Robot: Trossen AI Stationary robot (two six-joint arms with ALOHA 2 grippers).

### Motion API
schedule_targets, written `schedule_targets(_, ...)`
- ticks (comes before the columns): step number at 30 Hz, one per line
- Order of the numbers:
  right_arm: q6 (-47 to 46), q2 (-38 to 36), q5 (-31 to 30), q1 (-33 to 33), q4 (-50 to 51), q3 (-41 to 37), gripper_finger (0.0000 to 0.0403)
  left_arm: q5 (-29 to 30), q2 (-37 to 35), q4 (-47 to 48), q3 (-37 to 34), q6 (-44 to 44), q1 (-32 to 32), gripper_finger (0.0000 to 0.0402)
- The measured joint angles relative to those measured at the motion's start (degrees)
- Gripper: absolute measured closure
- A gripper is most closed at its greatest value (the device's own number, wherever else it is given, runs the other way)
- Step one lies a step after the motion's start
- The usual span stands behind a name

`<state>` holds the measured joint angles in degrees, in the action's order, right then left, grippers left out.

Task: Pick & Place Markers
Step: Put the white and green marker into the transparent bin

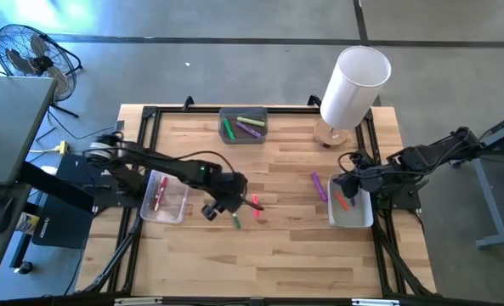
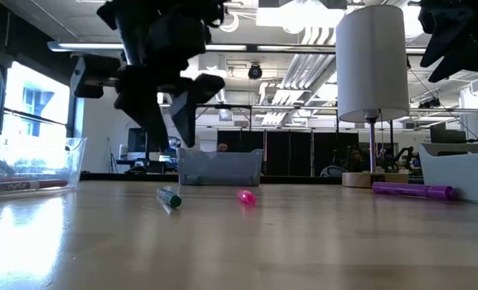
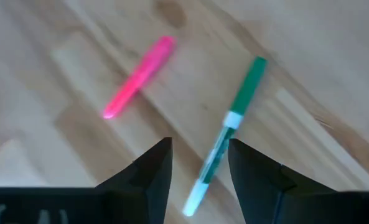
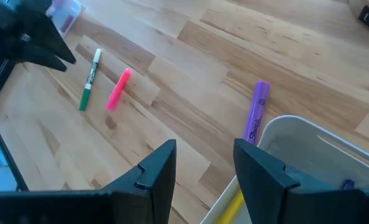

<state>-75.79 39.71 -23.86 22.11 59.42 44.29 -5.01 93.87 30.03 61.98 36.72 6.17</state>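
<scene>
Room: I see a concrete floor around the rig, a fan [image 1: 32, 53] at the far left, and open ceiling lights in the low view.
Table: pale wood planks [image 1: 277, 246] inside a black frame.
Left gripper: my left gripper [image 3: 200, 163] hangs over the table's middle with its fingers parted, holding nothing; the white end of the green marker [image 3: 226, 134] lies on the wood between the fingertips.
Pink marker: the pink marker [image 3: 139, 76] lies on the wood near the green one, apart from it.
Right gripper: my right gripper [image 4: 204, 163] hovers at the far rim of the right tray [image 1: 353, 217], fingers spread, nothing held.
Purple marker: one purple marker [image 4: 256, 110] lies on the table just outside that tray.
Right tray: I can make out an orange marker [image 1: 342, 202] in it from above, and a yellow one [image 4: 223, 210] by the wrist camera.
Left tray: the clear left tray [image 1: 177, 210] holds a red marker [image 1: 160, 192].
Far bin: the grey bin [image 1: 243, 136] at the far edge holds green, yellow-green and purple markers.
Lamp: a white lamp [image 1: 352, 85] stands at the far right corner.
</scene>
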Motion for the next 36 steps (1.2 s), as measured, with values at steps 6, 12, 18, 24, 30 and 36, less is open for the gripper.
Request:
schedule_targets(6,0.4,-0.1,-0.1,0.0,0.3,0.0,0.0254,-2.0,6.3,6.3,4.4,3.4,0.3,0.0250)
schedule_targets(12,0.4,-0.1,-0.1,0.0,0.3,0.0,0.0254,-0.2,10.4,6.7,4.8,6.1,0.7,0.0250)
schedule_targets(18,0.2,-0.1,0.0,0.0,0.2,0.0,0.0254,2.3,13.8,6.6,5.2,7.6,0.6,0.0254)
schedule_targets(24,0.4,-0.1,-0.2,0.0,-0.2,0.0,0.0254,1.9,14.2,7.5,5.0,7.5,0.7,0.0338)
schedule_targets(30,4.1,-0.1,-3.1,0.0,-0.8,0.0,0.0254,0.1,13.8,9.1,5.8,1.8,0.6,0.0371)
schedule_targets(36,4.3,0.0,-8.2,0.0,-1.3,-0.1,0.0254,-0.2,13.0,12.8,11.5,-10.7,-0.4,0.0387)
